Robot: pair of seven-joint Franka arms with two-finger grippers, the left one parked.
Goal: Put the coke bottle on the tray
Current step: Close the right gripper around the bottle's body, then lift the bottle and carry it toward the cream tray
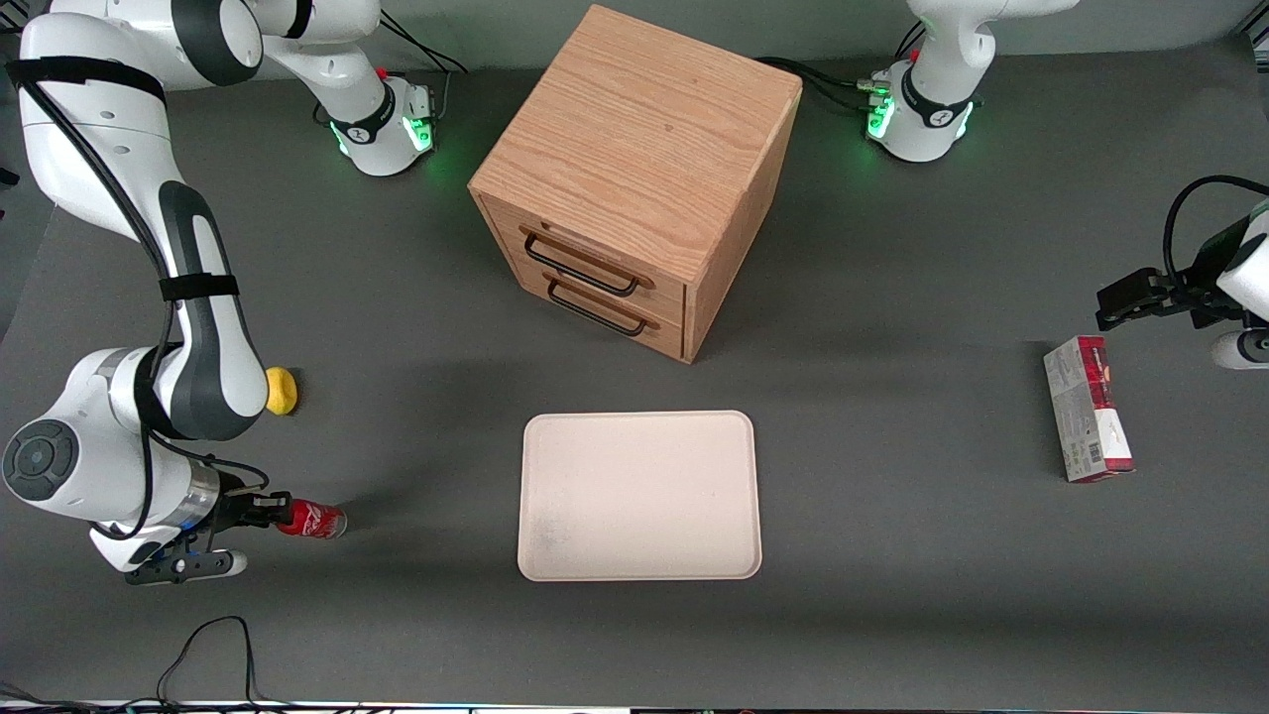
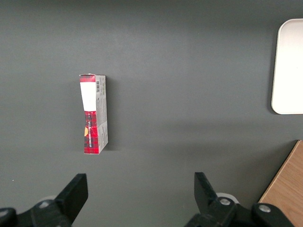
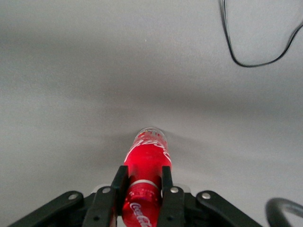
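The coke bottle is small and red with white script, and is held up near the working arm's end of the table. My gripper is shut on its cap end, and the clear base points down at the table. In the right wrist view the two black fingers press on both sides of the coke bottle, so my gripper holds it well above the grey tabletop. The cream-white tray lies flat near the middle of the table, well apart from the bottle, and its corner shows as the tray in the left wrist view.
A wooden two-drawer cabinet stands farther from the front camera than the tray. A yellow fruit lies beside the working arm. A red-and-grey carton lies toward the parked arm's end. A black cable loops near the table's front edge.
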